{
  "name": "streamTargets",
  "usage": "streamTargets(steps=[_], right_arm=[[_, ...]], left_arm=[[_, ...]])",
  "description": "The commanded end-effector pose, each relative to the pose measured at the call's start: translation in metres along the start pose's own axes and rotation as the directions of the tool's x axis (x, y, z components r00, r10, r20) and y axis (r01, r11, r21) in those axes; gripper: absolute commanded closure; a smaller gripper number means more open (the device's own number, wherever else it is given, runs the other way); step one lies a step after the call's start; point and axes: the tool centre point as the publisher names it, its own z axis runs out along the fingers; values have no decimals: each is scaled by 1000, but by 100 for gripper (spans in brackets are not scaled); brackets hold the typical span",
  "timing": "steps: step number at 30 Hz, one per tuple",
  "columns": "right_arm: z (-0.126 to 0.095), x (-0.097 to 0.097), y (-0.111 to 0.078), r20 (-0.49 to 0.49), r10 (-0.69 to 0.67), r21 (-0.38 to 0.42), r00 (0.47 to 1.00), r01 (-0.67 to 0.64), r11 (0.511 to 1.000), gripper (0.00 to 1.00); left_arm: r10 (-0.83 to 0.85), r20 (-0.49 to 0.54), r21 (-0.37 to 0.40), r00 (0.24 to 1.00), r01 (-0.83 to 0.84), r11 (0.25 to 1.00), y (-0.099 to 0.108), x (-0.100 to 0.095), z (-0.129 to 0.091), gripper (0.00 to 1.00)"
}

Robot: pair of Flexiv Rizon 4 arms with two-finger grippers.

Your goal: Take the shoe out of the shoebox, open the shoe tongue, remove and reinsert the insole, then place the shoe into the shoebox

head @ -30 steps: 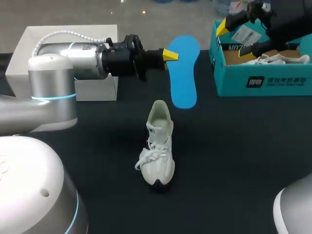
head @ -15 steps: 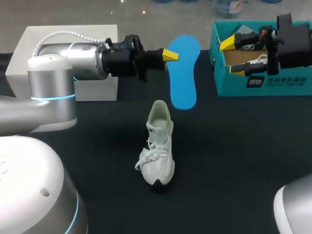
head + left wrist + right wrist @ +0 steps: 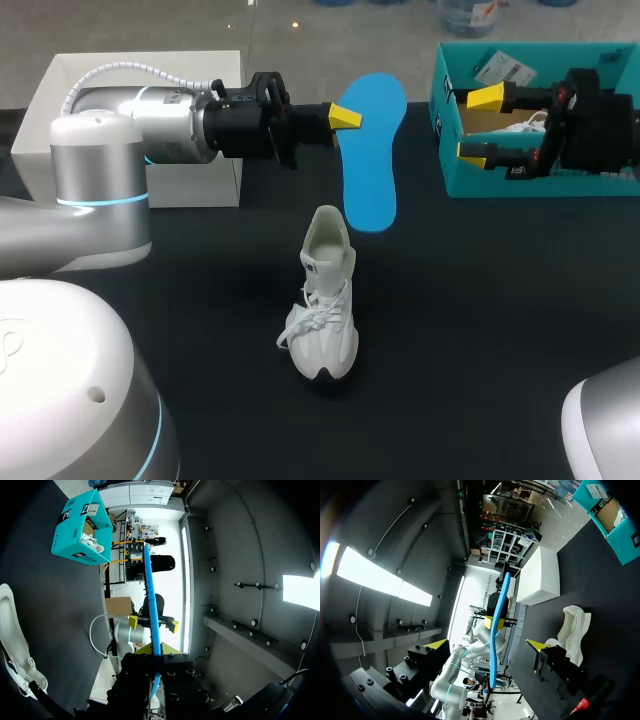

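Note:
A white shoe [image 3: 325,295] stands upright mid-table, heel toward the back. My left gripper [image 3: 346,115] is shut on the edge of a blue insole [image 3: 372,160] and holds it in the air behind the shoe. In the left wrist view the insole [image 3: 151,605] runs edge-on out from between the yellow tips of that gripper [image 3: 156,650]. The teal shoebox [image 3: 540,175] sits at the back right. My right gripper [image 3: 480,124] hangs open and level at the box's left end, pointing toward the insole [image 3: 497,630], with nothing between its fingers.
A white box [image 3: 140,85] stands at the back left, behind my left arm. The shoebox holds a second white shoe [image 3: 522,128] and a paper tag [image 3: 505,70]. Dark table cloth lies on both sides of the standing shoe.
My right gripper has come down from above the shoebox and turned level, now pointing left at the box's left end. The left gripper and insole have shifted slightly.

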Motion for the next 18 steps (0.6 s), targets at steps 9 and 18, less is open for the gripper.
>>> streamTargets(steps=[9,18], right_arm=[[2,-2,1,-13,0,-1,1000,0,1000,0],[2,-2,1,-13,0,-1,1000,0,1000,0]], left_arm=[[535,93,115,840,-542,832,10,-3,1,100],[535,93,115,840,-542,832,10,-3,1,100]])
